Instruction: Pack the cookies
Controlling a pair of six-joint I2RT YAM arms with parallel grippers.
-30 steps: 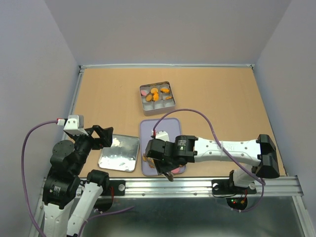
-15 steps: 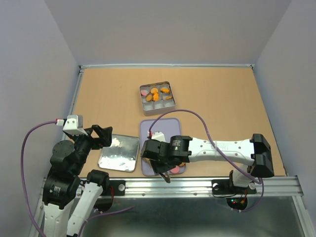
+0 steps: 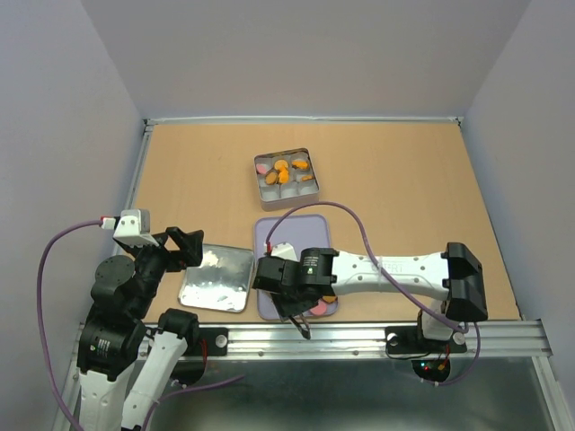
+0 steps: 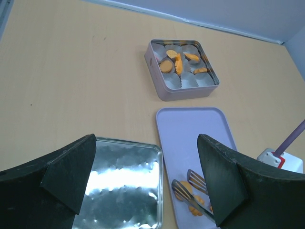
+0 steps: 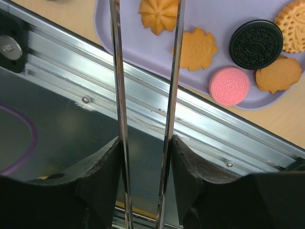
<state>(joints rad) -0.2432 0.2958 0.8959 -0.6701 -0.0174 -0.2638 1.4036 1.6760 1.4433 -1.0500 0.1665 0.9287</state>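
Observation:
Several cookies lie at the near end of a lavender tray (image 5: 128, 43): an orange flower (image 5: 159, 15), a leaf shape (image 5: 195, 48), a black round (image 5: 256, 38), a pink round (image 5: 229, 86) and other orange-brown ones. More orange cookies (image 4: 167, 67) sit in paper cups in a square tin (image 3: 269, 190). My right gripper (image 5: 144, 152) is shut on metal tongs (image 5: 116, 71). Their tips (image 4: 190, 188) hover over the tray's cookies, either side of the flower. My left gripper (image 4: 147, 140) is open and empty above the tin's lid (image 4: 119, 186).
The shiny lid (image 3: 216, 278) lies left of the tray (image 3: 292, 224). The tin stands beyond the tray, mid-table. A metal rail (image 5: 200, 124) runs along the table's near edge under the tongs. Walls close in the back and sides.
My right arm has shifted a little to the left over the tray's near end with the tongs. The left arm has not moved.

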